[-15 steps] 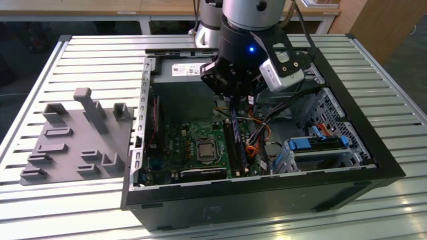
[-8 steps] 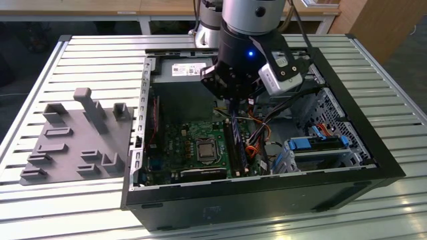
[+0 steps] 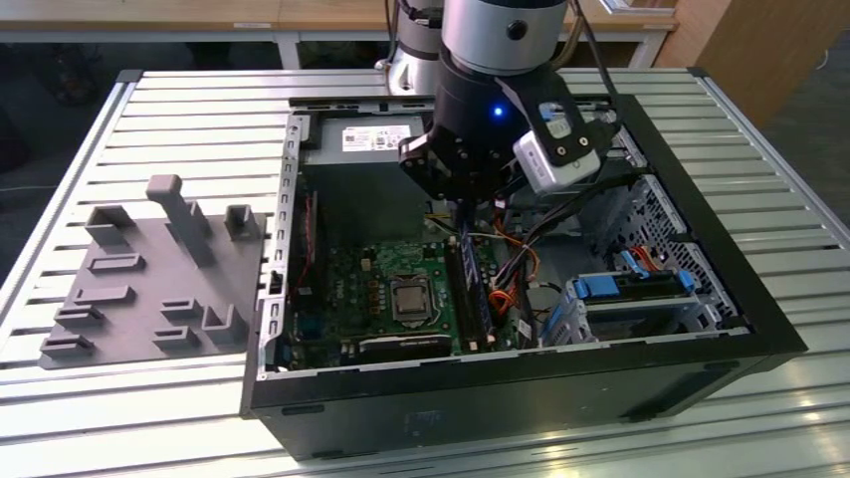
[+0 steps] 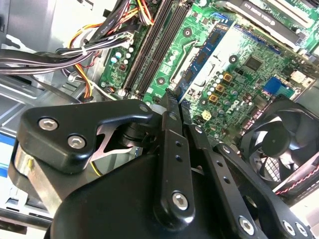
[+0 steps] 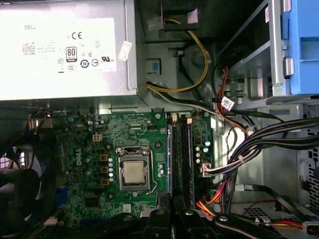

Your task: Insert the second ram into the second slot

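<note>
On the exterior view's left, a grey moulded fixture (image 3: pixel 146 274) with upright posts lies on the slatted metal table (image 3: pixel 80 149), just beside the open black computer case (image 3: pixel 531 398). Inside the case, towards the middle of the frame, the green motherboard (image 3: pixel 358 289) lies flat. The processor socket (image 3: pixel 409 297) is near its centre and a silver power supply (image 3: pixel 365 134) is above it in the frame. Just right of the socket run the long memory slots (image 3: pixel 484 309). The second ram (image 5: pixel 170 159) is held on edge above them; in the first wrist view it is a thin dark-blue strip on the side of the slot bank nearest the socket. The gripper (image 3: pixel 463 231) hangs from the arm (image 3: pixel 499 40) at upper centre, straight over the slots. Its fingers (image 4: pixel 169 144) are clenched, drawn in side by side in the second wrist view. The tips hold the stick. Further right, bundled cables (image 3: pixel 531 254) cross the case, and blue drive-bay tabs (image 3: pixel 631 284) sit towards its lower right
</note>
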Available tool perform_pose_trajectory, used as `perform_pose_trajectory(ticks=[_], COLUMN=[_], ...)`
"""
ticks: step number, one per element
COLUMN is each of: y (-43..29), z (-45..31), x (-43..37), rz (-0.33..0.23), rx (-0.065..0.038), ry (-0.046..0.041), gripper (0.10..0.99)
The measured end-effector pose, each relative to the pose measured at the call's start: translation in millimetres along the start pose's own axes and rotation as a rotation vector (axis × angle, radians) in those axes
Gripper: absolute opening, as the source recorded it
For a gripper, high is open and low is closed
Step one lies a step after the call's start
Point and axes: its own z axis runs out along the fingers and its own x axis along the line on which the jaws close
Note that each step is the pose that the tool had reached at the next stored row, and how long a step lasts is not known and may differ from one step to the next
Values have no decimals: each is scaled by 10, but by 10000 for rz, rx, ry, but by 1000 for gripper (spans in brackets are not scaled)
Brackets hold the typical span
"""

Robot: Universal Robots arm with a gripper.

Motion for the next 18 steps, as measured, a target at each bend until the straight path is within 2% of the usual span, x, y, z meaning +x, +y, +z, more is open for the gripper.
perform_pose_trajectory(ticks=[18], y=[0], z=[39], x=[0], rz=[0], rx=[0], ry=[0], gripper=[137])
